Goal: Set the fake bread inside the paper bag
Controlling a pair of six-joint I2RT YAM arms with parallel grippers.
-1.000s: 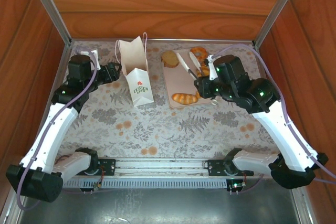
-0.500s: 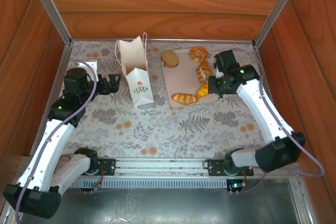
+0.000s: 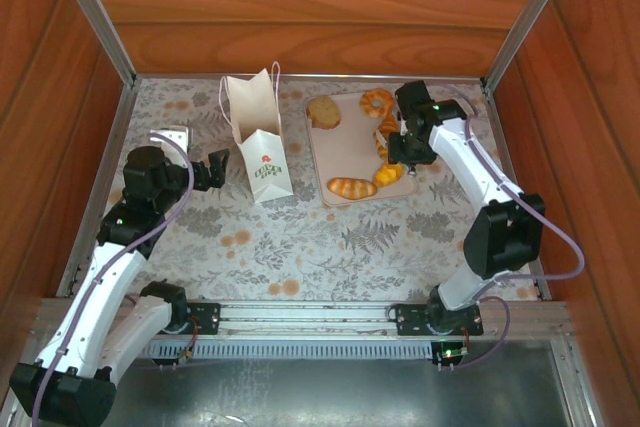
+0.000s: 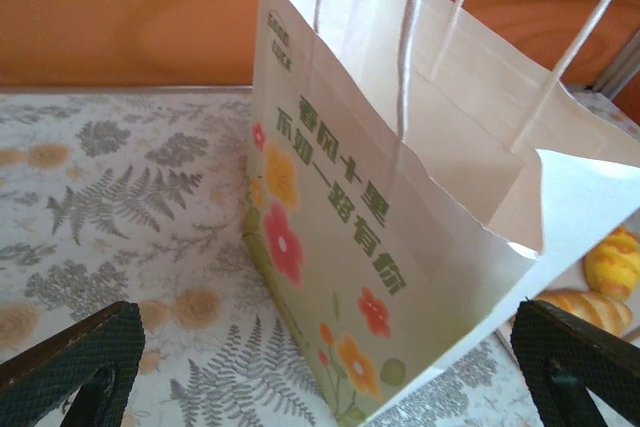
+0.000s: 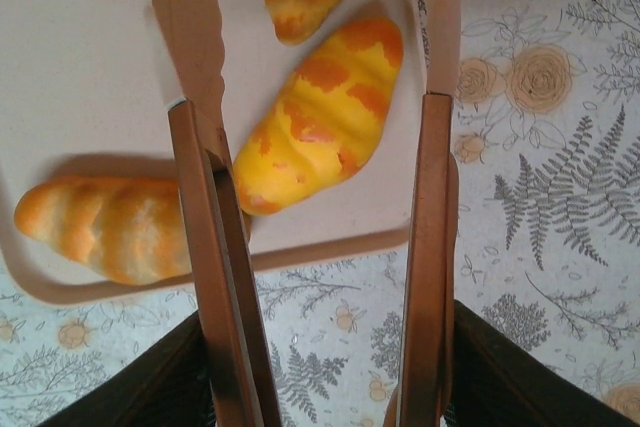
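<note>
My left hand [image 3: 213,169] gapes wide and empty beside the upright white paper bag [image 4: 400,247] with green Chinese writing, left of the beige tray [image 3: 345,152]. My right hand [image 3: 403,163] grips thin metal tongs [image 5: 200,247] whose arms straddle a yellow-orange striped fake bread roll [image 5: 325,117] on the tray.

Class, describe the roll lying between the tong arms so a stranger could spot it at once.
Find the beige tray right of the paper bag. At its near right corner, between the arms of the tongs, lies the roll: bright yellow with orange patches, unlike the paler striped loaf left of it.
</note>
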